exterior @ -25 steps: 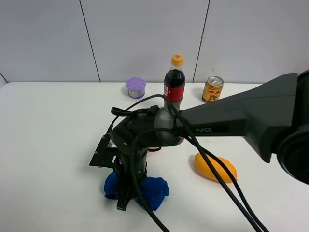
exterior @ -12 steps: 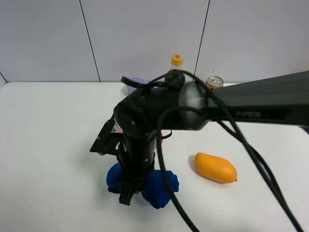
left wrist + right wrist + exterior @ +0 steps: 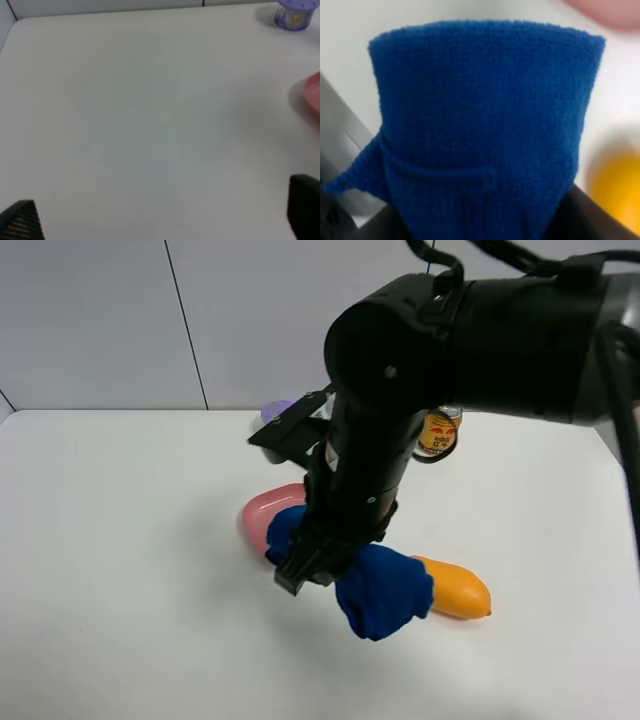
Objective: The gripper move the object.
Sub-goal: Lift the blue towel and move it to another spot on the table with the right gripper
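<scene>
Right gripper [image 3: 305, 575]: clamped on blue cloth [image 3: 385, 592] | cloth bunched, hangs above white table [image 3: 120, 540] | pink plate [image 3: 260, 518] at cloth's 10 o'clock, orange mango [image 3: 463, 592] at 3 o'clock | left gripper [image 3: 162, 212]: jaws spread wide above table.

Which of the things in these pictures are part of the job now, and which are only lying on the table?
In the job:
- blue cloth, held off the table
- right gripper, jaws shut on it

Only lying about:
- pink plate
- orange fruit
- purple jar
- yellow can
</scene>
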Robot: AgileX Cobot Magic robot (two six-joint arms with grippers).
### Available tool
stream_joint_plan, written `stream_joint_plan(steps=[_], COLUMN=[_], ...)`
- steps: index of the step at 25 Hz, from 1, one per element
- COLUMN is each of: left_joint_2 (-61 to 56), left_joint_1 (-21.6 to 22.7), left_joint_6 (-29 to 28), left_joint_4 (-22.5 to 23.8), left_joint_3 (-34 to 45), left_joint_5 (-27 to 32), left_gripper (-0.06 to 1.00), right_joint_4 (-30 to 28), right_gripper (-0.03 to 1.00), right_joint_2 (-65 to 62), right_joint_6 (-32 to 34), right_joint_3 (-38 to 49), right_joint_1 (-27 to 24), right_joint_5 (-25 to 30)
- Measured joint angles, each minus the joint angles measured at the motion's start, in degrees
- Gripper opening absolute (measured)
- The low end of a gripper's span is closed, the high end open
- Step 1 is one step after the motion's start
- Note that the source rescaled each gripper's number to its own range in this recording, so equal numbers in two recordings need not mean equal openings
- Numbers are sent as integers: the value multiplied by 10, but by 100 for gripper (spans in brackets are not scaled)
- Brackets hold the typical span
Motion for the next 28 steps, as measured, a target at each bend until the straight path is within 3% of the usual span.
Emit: stream_joint_plan(steps=[3, 10, 17, 23, 28], left_joint_2=[0, 0, 0, 0, 0], left_joint_1=[0, 0, 0, 0, 0], left_joint_6=[0, 0, 0, 0, 0], left_joint_4=[0, 0, 0, 0, 0], left_joint_3=[0, 0, 0, 0, 0], left_joint_5=[0, 0, 0, 0, 0], left_gripper=[100, 100, 100, 100, 100], right_joint_4=[-42, -58, -75, -76, -96], right_gripper=[0, 0, 0, 0, 0], right_joint_2=[-12, -32, -34, -38, -49], right_joint_6=[31, 72, 52, 32, 31], right_joint_3=[0, 2, 7, 69, 118], right_joint_1=[-26, -94, -151, -199, -270], right_joint_5=[14, 19, 18, 19, 19])
